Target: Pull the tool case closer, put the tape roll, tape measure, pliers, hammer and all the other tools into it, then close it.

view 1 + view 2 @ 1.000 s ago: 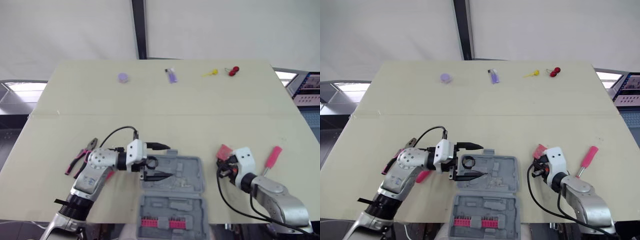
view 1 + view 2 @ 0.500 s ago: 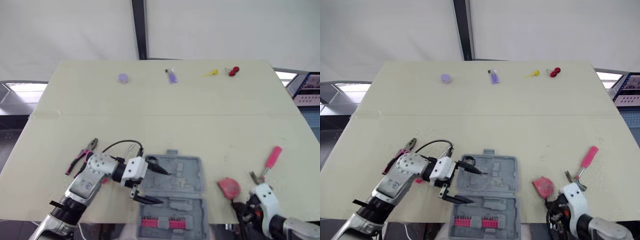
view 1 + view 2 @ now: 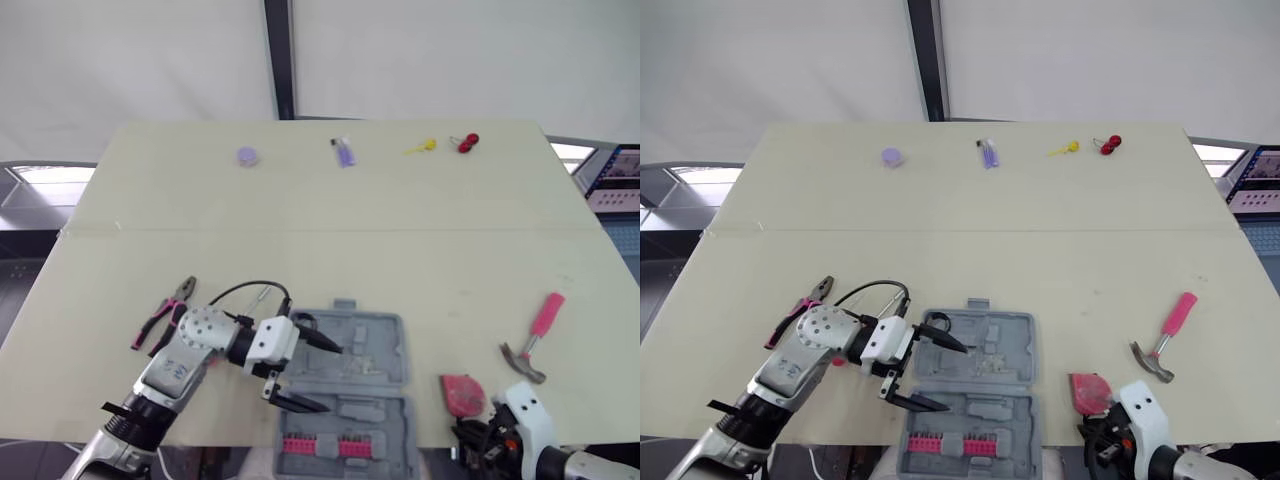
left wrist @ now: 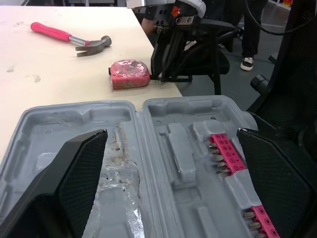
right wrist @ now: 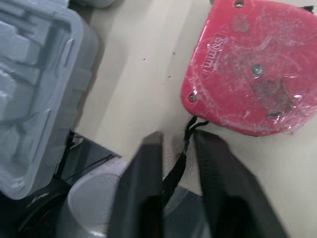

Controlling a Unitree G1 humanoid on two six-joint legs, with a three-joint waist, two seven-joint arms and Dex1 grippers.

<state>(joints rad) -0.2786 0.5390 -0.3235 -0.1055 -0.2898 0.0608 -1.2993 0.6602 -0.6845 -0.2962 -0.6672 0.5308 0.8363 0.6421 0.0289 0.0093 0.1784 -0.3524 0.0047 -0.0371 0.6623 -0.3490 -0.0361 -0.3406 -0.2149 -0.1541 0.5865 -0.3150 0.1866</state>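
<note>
Head view: our left hand (image 3: 312, 375) hangs open over the tool case (image 3: 365, 345) at the near edge of the bench (image 3: 300, 200). Left wrist view: the tape measure (image 4: 130, 73) lies beside that edge. Right wrist view: our right hand (image 5: 178, 145) pinches its strap (image 5: 190, 126); a slip could send it off.

Open grey tool case (image 3: 388, 345) between pliers (image 3: 160, 315) and tape measure (image 3: 462, 393), hammer (image 3: 538, 330)
</note>
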